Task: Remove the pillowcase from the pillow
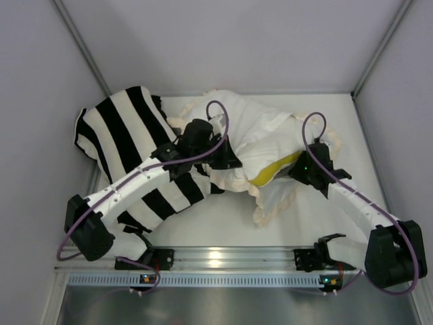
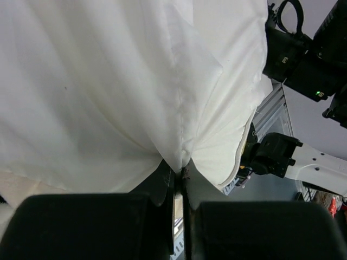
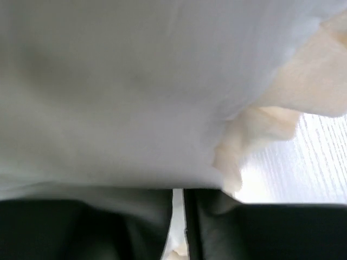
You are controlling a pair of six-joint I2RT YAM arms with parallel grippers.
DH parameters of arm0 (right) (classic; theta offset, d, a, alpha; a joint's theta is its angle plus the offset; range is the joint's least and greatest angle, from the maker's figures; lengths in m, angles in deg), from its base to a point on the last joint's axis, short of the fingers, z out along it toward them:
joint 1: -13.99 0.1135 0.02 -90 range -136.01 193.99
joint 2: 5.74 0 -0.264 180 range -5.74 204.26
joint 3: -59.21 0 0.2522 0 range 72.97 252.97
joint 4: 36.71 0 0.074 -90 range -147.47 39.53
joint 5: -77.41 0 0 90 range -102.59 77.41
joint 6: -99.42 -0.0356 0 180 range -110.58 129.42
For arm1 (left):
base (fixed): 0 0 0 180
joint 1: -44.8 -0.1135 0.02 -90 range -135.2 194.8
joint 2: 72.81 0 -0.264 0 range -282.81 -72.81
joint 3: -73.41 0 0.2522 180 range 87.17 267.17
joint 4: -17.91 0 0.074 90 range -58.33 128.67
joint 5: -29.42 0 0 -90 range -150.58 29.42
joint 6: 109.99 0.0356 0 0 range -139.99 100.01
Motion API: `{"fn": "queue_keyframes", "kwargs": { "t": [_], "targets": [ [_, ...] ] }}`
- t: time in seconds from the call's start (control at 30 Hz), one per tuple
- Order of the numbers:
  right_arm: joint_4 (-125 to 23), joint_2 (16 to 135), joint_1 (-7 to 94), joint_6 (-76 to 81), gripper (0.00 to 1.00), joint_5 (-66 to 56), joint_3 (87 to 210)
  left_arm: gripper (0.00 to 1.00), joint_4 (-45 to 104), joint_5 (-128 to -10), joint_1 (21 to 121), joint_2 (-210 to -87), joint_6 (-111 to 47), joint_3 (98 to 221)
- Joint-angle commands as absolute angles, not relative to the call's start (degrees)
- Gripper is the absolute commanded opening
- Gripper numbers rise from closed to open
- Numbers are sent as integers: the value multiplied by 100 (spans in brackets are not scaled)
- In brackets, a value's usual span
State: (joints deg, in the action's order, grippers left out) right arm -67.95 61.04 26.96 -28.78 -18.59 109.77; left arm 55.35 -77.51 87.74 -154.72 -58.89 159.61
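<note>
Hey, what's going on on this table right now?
Two robot arms are working a pillowcase onto a pillow. The left gripper is pinched shut on a fold of the case's white fabric. The right gripper sits against the cloth beside the ruffled frill; whether it grips anything is unclear. The pillow is mostly covered, with only its yellow band peeking out. A striped cushion lies at the left, partly under the left arm.

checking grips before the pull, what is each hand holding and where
Left hand pinches a gathered fold of the pillowcase along a seam. Right hand sits under white fabric; a hold cannot be told.
</note>
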Motion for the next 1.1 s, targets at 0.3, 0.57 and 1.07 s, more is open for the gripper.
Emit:
{"fn": "queue_keyframes", "kwargs": {
  "t": [0.3,0.57,1.07],
  "targets": [
    [-8386,4741,2849,-1993,63,-2797,11592,0,5312,-7799,8338,-13698,-5831,14808],
    [-8800,4367,3183,-2082,60,-2243,12491,0,5470,-7807,8330,-13390,-5875,14667],
    [-8906,5804,3096,-2466,0,-4307,12747,0,6172,-7650,8330,-12476,-5761,14904]
  ]
}}
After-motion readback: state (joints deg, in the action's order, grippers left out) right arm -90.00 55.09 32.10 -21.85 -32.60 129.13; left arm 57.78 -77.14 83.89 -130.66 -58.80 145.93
